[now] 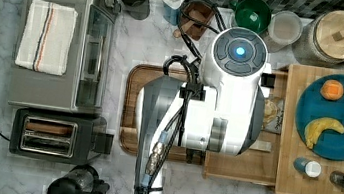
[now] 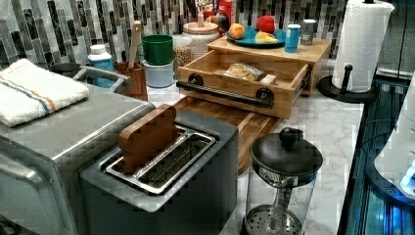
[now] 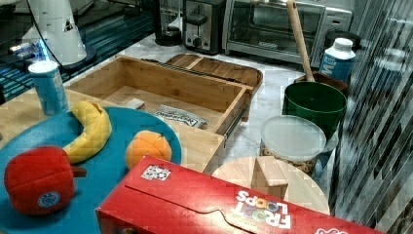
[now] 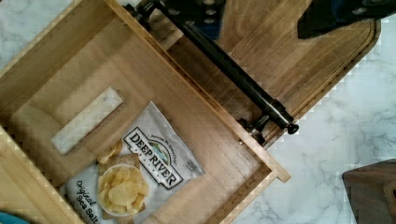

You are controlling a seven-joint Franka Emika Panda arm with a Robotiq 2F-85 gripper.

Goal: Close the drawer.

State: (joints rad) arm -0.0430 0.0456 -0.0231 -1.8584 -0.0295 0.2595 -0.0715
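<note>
The drawer (image 2: pixel 230 100) stands pulled out from under the light wood slab (image 2: pixel 313 51), its long black bar handle (image 2: pixel 222 94) facing the toaster. Inside the drawer (image 4: pixel 154 84) lie a bag of chips (image 4: pixel 140 172) and a small pale block (image 4: pixel 86 121). My gripper (image 4: pixel 271 14) hangs above the drawer's front edge, open, with one dark finger (image 4: pixel 205 11) over the handle (image 4: pixel 233 70) and the other apart over the brown tray. In the top view my white arm (image 1: pixel 231 94) covers most of the drawer (image 1: pixel 241 166). The right view shows the drawer (image 3: pixel 170 83) open.
A dark brown tray (image 1: pixel 131 106) lies on the marble just in front of the drawer. A toaster (image 1: pixel 49 136) and toaster oven (image 1: pixel 56 41) sit beyond it. The slab (image 1: pixel 324 187) carries a blue plate with fruit and two shakers. A paper towel roll (image 2: pixel 362 44) stands beside it.
</note>
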